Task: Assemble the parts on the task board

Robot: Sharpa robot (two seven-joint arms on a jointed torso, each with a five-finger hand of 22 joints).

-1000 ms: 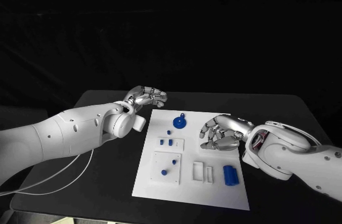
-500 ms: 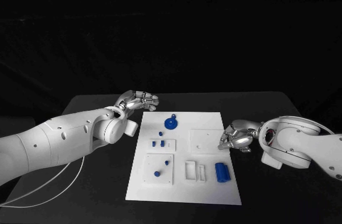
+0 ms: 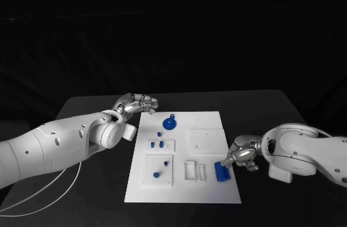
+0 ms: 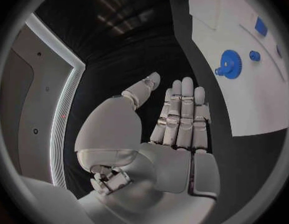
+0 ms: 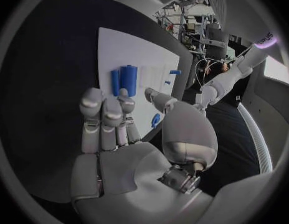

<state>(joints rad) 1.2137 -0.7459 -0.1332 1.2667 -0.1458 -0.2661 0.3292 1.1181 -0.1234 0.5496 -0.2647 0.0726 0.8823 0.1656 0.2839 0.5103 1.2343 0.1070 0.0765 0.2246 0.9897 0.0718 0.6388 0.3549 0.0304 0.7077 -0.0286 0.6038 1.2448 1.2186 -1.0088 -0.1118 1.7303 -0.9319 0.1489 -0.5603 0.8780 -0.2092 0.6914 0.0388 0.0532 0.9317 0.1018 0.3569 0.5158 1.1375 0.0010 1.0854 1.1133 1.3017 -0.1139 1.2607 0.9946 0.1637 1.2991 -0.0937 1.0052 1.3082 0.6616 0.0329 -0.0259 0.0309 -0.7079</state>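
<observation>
Left hand sat parked off task board's far-left corner, fingers straight, nothing held. Blue gear lay far on board. Right hand hovered empty, fingers apart, beside blue cylinder near right edge, likely lining up grasp.

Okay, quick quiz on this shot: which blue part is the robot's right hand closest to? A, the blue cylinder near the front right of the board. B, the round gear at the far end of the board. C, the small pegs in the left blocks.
A: the right hand hovers right beside the blue cylinder on the task board, its fingers just above it.
</observation>
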